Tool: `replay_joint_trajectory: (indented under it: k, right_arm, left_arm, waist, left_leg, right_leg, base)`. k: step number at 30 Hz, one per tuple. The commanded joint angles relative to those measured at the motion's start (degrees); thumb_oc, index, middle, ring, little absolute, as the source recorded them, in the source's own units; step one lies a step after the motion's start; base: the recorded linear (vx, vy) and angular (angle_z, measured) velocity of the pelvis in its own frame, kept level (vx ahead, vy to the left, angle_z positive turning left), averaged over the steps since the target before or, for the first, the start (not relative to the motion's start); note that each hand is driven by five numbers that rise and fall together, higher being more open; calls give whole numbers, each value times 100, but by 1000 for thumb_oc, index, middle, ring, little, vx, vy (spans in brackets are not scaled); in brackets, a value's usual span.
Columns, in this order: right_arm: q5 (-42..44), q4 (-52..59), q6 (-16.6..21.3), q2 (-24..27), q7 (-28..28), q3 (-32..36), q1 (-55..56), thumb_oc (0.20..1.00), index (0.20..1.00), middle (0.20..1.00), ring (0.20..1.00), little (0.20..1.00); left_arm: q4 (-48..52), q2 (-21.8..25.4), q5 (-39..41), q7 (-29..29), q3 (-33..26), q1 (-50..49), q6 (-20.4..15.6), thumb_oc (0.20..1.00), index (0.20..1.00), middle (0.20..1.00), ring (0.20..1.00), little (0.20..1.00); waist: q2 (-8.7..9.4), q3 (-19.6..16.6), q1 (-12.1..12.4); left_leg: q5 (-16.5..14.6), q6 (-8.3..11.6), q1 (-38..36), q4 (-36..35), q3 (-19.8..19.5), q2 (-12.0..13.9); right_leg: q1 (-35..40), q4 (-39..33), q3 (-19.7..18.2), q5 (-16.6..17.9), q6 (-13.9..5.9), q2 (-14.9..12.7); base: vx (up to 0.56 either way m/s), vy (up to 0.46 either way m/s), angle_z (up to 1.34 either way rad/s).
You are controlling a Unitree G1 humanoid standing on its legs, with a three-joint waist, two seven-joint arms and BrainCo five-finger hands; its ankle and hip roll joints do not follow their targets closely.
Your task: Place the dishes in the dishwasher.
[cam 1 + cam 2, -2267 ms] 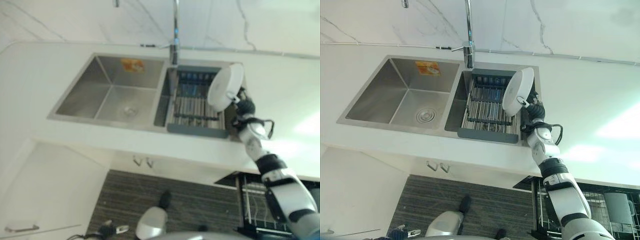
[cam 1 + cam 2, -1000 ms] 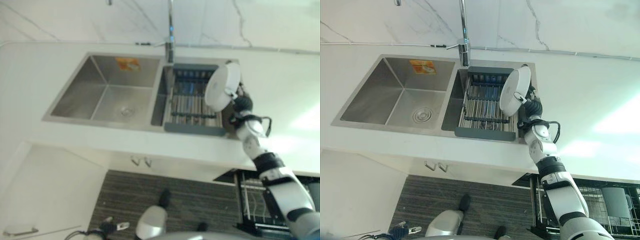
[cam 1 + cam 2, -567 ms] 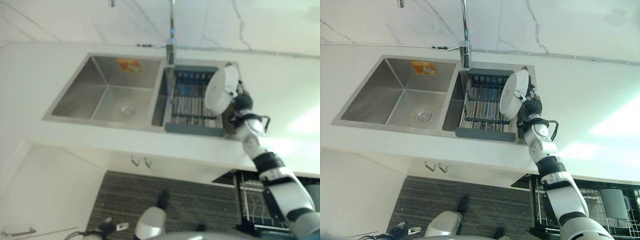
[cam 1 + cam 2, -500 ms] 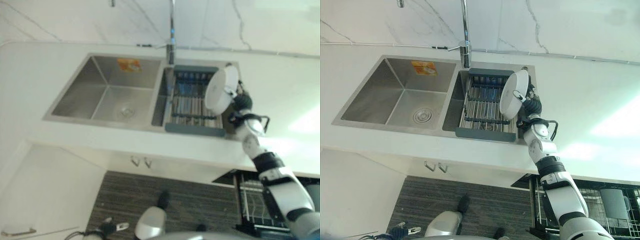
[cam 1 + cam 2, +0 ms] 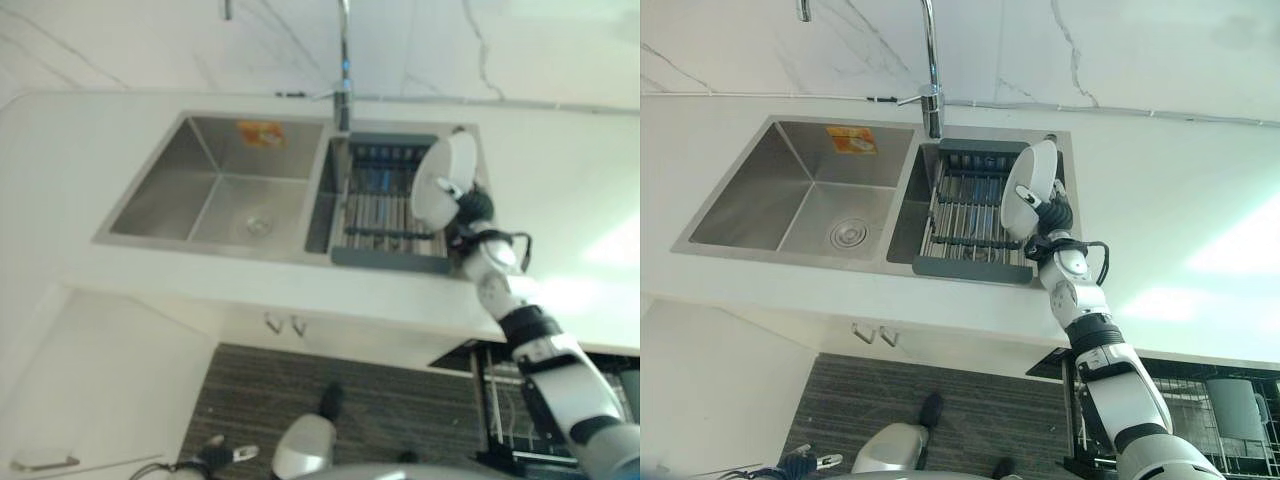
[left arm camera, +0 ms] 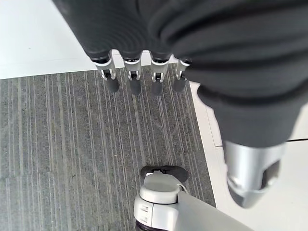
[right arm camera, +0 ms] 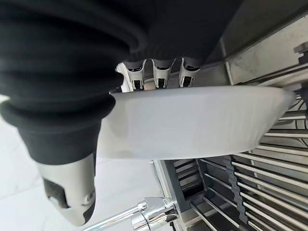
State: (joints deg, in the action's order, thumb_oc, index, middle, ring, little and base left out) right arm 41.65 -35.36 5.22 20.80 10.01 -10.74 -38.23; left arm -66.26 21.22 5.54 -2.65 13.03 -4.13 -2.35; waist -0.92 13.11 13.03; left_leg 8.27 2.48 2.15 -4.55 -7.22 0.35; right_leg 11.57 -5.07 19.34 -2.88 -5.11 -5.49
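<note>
My right hand (image 5: pixel 1053 215) is closing on a white plate (image 5: pixel 1030 185), nearly on edge above the right end of the dark drying rack (image 5: pixel 965 215) in the sink's right basin. In the right wrist view the plate (image 7: pixel 192 120) lies between the fingers (image 7: pixel 159 72) behind it and the thumb (image 7: pixel 67 192) in front. The dishwasher's pulled-out wire rack (image 5: pixel 1200 410) is at the lower right, below the counter edge. My left hand (image 6: pixel 130 79) hangs with straight fingers over the striped floor, holding nothing.
The left sink basin (image 5: pixel 800 200) is bare steel with a drain. A tall faucet (image 5: pixel 930 60) rises between the basins. White counter (image 5: pixel 1180 230) stretches to the right of the sink. A pale cabinet (image 5: pixel 90 390) stands at the lower left.
The plate has stayed about as it was and my right hand has moved slightly left, further over the plate. The camera has shifted a little.
</note>
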Motion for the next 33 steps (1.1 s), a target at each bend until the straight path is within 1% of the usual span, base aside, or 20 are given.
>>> replay_joint_trajectory:
  k: [1,4,8,12,17,18,21,22,23,24,25,27,28,29,30,31,33]
  right_arm:
    - [-61,126,128,242,13,-145,-273,200,200,200,200,200]
    - [-138,110,51,247,-36,-193,-313,200,200,200,200,200]
    - [-174,52,25,297,-210,-271,-355,200,200,200,200,200]
    - [-293,28,6,361,-245,-338,-408,200,200,200,200,200]
    - [-322,79,103,375,-280,-356,-431,200,200,200,200,200]
    - [-390,125,243,365,-250,-355,-423,200,200,200,200,200]
    - [-620,396,847,337,12,-317,-417,200,200,200,200,200]
    - [-571,774,1384,201,320,-236,-353,200,200,200,200,200]
    - [-679,1069,1563,86,463,-176,-258,200,200,200,200,200]
    - [-729,1195,1620,42,514,-162,-210,200,200,200,200,200]
    - [-889,1631,1815,-103,677,-137,-70,200,200,200,200,200]
    - [-1097,2205,2029,-259,837,-104,124,200,200,200,200,200]
    - [-1192,2645,2119,-339,874,-85,279,200,200,200,200,200]
    - [-1232,3002,2297,-386,837,-55,447,200,200,200,200,200]
    - [-1177,3149,2323,-382,771,-34,515,200,200,200,200,200]
    - [-1067,3516,2402,-306,670,24,683,200,200,200,200,200]
    - [-873,3999,2444,-139,540,159,951,200,200,200,200,200]
  left_arm:
    - [-329,110,-91,46,223,92,5,1000,1000,1000,1000,1000]
    - [-317,119,-103,42,218,104,18,1000,1000,1000,1000,1000]
    - [-288,158,-112,16,217,106,10,1000,1000,1000,1000,1000]
    - [-223,194,-112,-16,219,119,33,1000,1000,1000,1000,1000]
    - [-190,209,-66,-38,210,152,49,1000,1000,1000,1000,1000]
    - [-191,204,-58,-37,200,159,48,1000,1000,1000,1000,1000]
    - [-154,203,-51,-30,170,164,102,1000,1000,1000,1000,1000]
    - [-190,156,-8,0,159,161,99,1000,1000,1000,1000,1000]
    - [-210,121,10,21,135,143,93,1000,1000,1000,1000,1000]
    - [-211,109,19,35,125,132,93,1000,1000,1000,1000,1000]
    - [-226,61,14,65,73,108,82,1000,1000,1000,1000,1000]
    - [-246,5,20,112,6,61,49,1000,1000,1000,1000,1000]
    - [-265,-22,77,140,-46,17,15,1000,1000,1000,1000,1000]
    - [-286,-50,108,154,-125,-22,-12,1000,1000,1000,1000,1000]
    - [-314,-63,154,169,-145,-37,-25,1000,1000,1000,1000,1000]
    - [-387,-94,200,191,-205,-74,-86,1000,1000,1000,1000,1000]
    - [-444,-121,172,202,-302,-133,-151,1000,1000,1000,1000,1000]
  waist:
    - [-46,-233,101]
    - [-48,-225,116]
    - [-50,-204,130]
    - [-62,-185,150]
    - [-66,-151,147]
    - [-61,-145,135]
    - [-35,-147,101]
    - [-22,-159,44]
    - [-15,-168,5]
    - [-10,-171,-8]
    - [4,-177,-73]
    - [27,-189,-168]
    - [46,-207,-248]
    - [67,-240,-341]
    - [76,-260,-378]
    - [96,-313,-482]
    - [117,-400,-639]
  left_leg:
    - [-352,100,117,62,-24,93]
    - [-349,98,130,70,-49,84]
    - [-342,97,146,68,-63,79]
    - [-333,92,177,69,-63,70]
    - [-322,85,202,67,-52,65]
    - [-327,82,201,67,-36,70]
    - [-344,72,181,68,4,85]
    - [-379,64,151,75,70,109]
    - [-407,52,122,80,108,121]
    - [-418,48,110,83,124,126]
    - [-449,38,81,100,199,150]
    - [-494,32,21,109,330,196]
    - [-535,23,-36,110,431,228]
    - [-569,20,-90,109,533,259]
    - [-589,20,-120,113,586,273]
    - [-638,22,-193,124,711,312]
    - [-704,23,-317,115,892,364]
  right_leg:
    - [-370,469,-283,-26,-32,-166]
    - [-386,486,-275,-28,-33,-172]
    - [-396,490,-277,-29,-31,-172]
    - [-418,496,-250,-29,-38,-182]
    - [-437,497,-251,-21,-41,-184]
    - [-441,495,-255,-19,-41,-184]
    - [-448,479,-299,-3,-45,-174]
    - [-452,462,-356,4,-48,-167]
    - [-455,455,-392,7,-47,-162]
    - [-455,453,-409,8,-46,-160]
    - [-466,447,-468,17,-46,-157]
    - [-465,433,-539,26,-46,-156]
    - [-462,422,-596,27,-45,-150]
    - [-462,416,-654,31,-52,-147]
    - [-460,417,-687,30,-57,-147]
    - [-460,431,-753,22,-65,-148]
    - [-470,454,-864,10,-70,-138]
  base:
    - [0,0,0]
    - [0,0,0]
    - [0,0,0]
    - [0,0,0]
    - [0,0,0]
    - [0,0,0]
    - [-13,-5,0]
    - [-43,-11,-1]
    - [-42,-7,-9]
    - [-49,-7,-15]
    - [-61,-8,-19]
    - [-87,-15,-21]
    - [-118,-25,-36]
    - [-106,-19,-40]
    - [-100,-22,-54]
    - [-66,-18,-65]
    - [-63,-33,-75]
